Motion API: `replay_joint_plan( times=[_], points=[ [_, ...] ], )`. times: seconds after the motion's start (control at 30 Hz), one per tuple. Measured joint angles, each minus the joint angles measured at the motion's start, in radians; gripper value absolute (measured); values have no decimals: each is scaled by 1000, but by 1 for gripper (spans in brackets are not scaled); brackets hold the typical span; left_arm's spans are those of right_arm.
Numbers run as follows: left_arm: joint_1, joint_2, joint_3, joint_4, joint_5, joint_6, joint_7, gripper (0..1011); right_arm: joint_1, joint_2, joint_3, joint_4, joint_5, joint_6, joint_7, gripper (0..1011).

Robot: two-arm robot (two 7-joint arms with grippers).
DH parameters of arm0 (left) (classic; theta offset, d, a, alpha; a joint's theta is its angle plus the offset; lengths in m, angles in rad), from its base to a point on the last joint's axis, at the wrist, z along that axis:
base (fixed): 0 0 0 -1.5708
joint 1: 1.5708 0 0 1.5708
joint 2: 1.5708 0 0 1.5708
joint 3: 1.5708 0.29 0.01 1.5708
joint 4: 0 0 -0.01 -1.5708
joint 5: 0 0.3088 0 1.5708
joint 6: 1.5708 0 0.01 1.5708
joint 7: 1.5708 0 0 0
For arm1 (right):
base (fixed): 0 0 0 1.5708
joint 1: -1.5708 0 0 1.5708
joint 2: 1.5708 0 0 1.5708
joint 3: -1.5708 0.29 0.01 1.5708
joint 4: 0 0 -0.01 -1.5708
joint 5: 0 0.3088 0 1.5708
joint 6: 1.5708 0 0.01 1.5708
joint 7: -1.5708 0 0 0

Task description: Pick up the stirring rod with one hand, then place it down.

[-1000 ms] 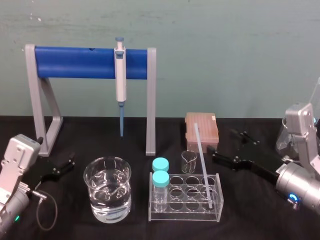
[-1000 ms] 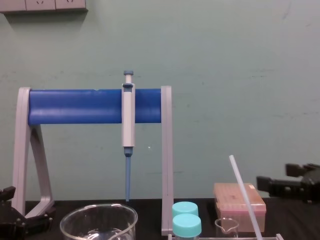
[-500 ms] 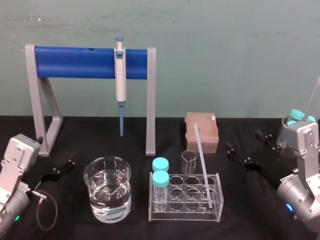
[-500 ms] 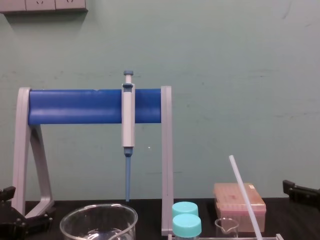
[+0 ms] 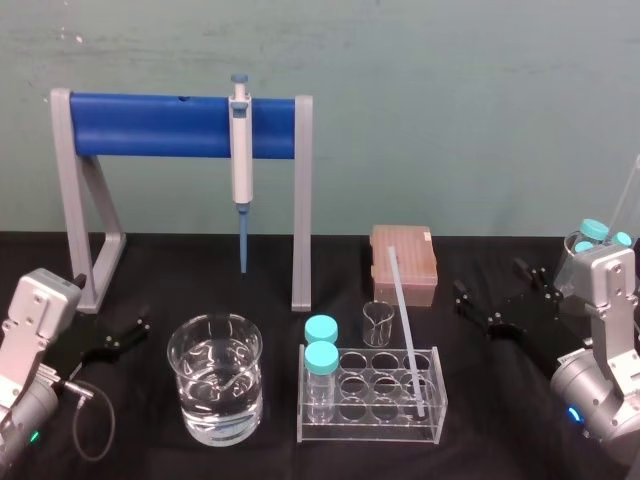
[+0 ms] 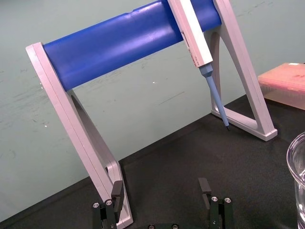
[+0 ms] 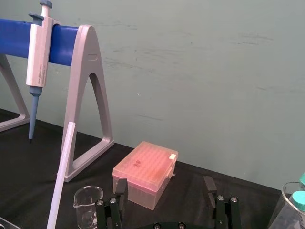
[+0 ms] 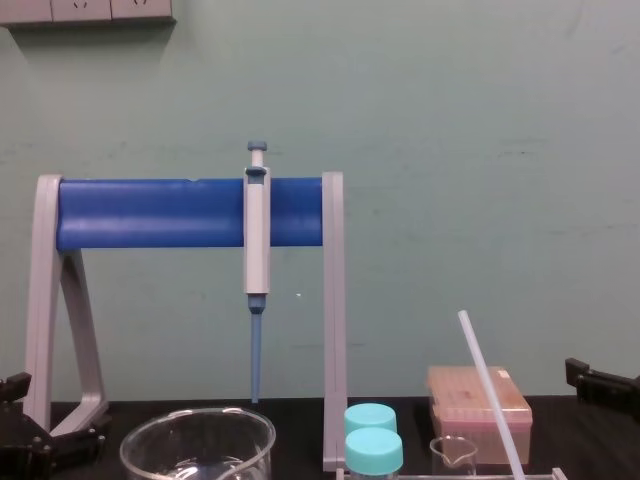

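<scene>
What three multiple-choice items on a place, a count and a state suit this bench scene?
1. Where is the stirring rod? A) leaning in the clear rack B) in the water beaker C) flat on the table
2. How many blue-capped tubes stand in that rack? A) one B) two C) four
3. How is the right gripper? A) shut on the rod B) open, empty C) shut on the pipette
A: the rod leans out of a rack cell. B: two capped tubes at the rack's left end. B: it gapes open right of the rack, touching nothing. Left gripper rests open, far left.
</scene>
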Motion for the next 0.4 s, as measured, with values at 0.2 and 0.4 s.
replay_joint_plan(
  times=[0.2, 0.4],
  points=[
    [0, 0, 0, 0, 0, 0, 0, 1005, 0, 2, 0, -2, 1, 0, 0, 1003],
    [0, 0, 0, 0, 0, 0, 0, 1005, -1, 2, -1, -3, 2, 1, -1, 1003]
  ],
)
